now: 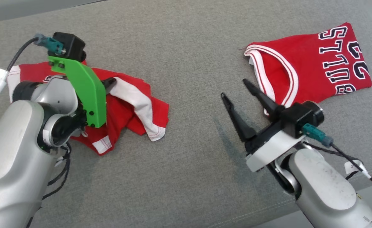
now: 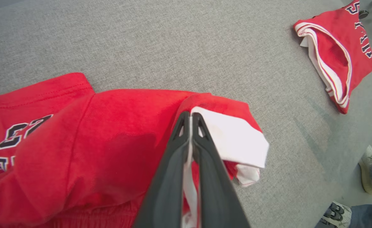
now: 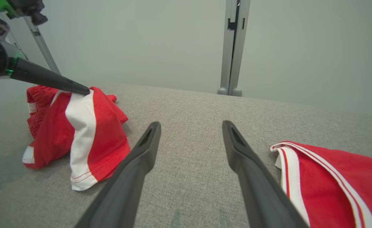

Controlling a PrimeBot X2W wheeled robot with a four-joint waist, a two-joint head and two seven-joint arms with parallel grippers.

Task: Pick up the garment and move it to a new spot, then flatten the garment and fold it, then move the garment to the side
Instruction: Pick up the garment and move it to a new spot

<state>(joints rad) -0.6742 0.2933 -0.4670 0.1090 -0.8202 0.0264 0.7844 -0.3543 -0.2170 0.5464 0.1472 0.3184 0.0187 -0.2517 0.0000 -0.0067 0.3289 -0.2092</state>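
Garment [image 1: 121, 117], crumpled red and white cloth, lies at the left of the head view on the grey cushion [image 1: 189, 177]. The left gripper [image 1: 111, 83] is pinched together on its white band, which stands tented up. The right gripper [image 1: 233, 87], fingers spread apart and empty, hovers at centre right, just beside a folded red jersey [image 1: 312, 63].

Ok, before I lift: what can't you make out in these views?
- Head view: the green bracket and left forearm cover the middle of the crumpled red garment and most of the left tool.
- Left wrist view: how many layers the tool pinches is hidden between its fingers; the garment's print is cut by the left edge.
- Right wrist view: the Bulls jersey runs off the right and bottom edges.
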